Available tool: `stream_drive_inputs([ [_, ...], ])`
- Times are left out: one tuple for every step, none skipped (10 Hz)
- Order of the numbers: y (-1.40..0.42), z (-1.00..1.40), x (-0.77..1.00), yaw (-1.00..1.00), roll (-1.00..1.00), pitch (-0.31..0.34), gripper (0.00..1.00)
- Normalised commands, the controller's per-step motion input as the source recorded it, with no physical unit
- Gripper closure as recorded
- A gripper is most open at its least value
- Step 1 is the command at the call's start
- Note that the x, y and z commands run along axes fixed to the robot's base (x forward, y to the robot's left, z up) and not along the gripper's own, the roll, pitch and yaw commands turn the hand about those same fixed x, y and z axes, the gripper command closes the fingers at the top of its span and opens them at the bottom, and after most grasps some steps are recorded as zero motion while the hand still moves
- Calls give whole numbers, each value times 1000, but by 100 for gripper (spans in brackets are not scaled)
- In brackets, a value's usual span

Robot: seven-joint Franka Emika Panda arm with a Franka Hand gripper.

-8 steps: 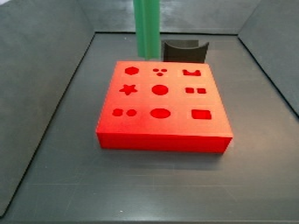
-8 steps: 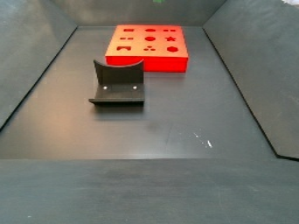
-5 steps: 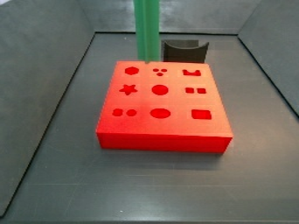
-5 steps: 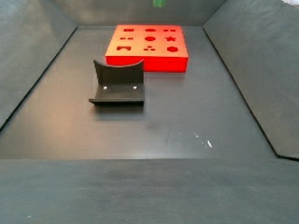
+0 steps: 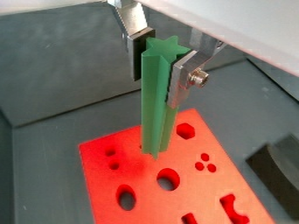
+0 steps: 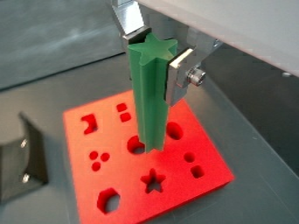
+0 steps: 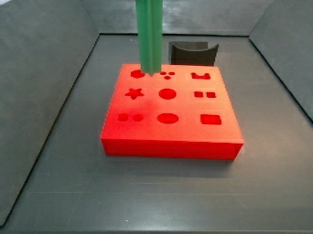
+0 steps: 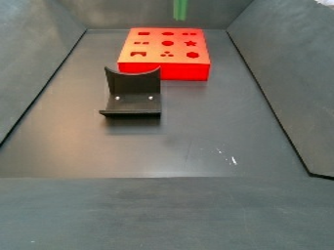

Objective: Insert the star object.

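Observation:
The star object [image 5: 156,105] is a long green rod with a star-shaped end, and it hangs upright. My gripper [image 5: 160,66] is shut on its upper end, as both wrist views show [image 6: 156,57]. In a side view the rod [image 7: 148,37] has its lower end just above the far part of the red block [image 7: 186,105]. The star-shaped hole [image 7: 134,93] lies a little nearer than that end. It also shows in another side view [image 8: 192,42] and in a wrist view [image 6: 151,181]. Only the rod's tip [image 8: 181,10] shows in that side view. The gripper is above the edge of both side views.
The red block [image 8: 167,69] has several holes of other shapes. The dark fixture [image 8: 131,94] stands on the floor apart from the block, and in a side view it is behind the block [image 7: 193,52]. Grey walls enclose the dark floor [image 8: 196,146].
The green rod has moved from behind the block's far edge to over the block's far part, and its lower end is lower in the side view.

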Motion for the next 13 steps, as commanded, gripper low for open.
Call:
stream_drive_inputs([
  [403, -431, -40, 509, 154, 57, 100],
  [446, -451, -137, 454, 151, 26, 100],
  [266, -334, -109, 334, 66, 0, 100],
  [0, -17, 0, 114, 0, 0, 100],
  [-37, 0, 66, 6, 0, 0, 100],
  [0, -40, 0, 0, 0, 0, 100],
  [-23, -57, -123, -191, -23, -17, 100],
  [-117, -57, -169, -497, -59, -91, 100],
  [-106, -63, -163, -597, -91, -127, 100],
  [-74, -83, -200, -660, -114, -146, 100],
  [-20, -157, -129, -711, -210, -230, 100],
  [0, -97, 0, -646, -390, -327, 100],
  [43, -74, 0, -594, -387, -304, 100],
])
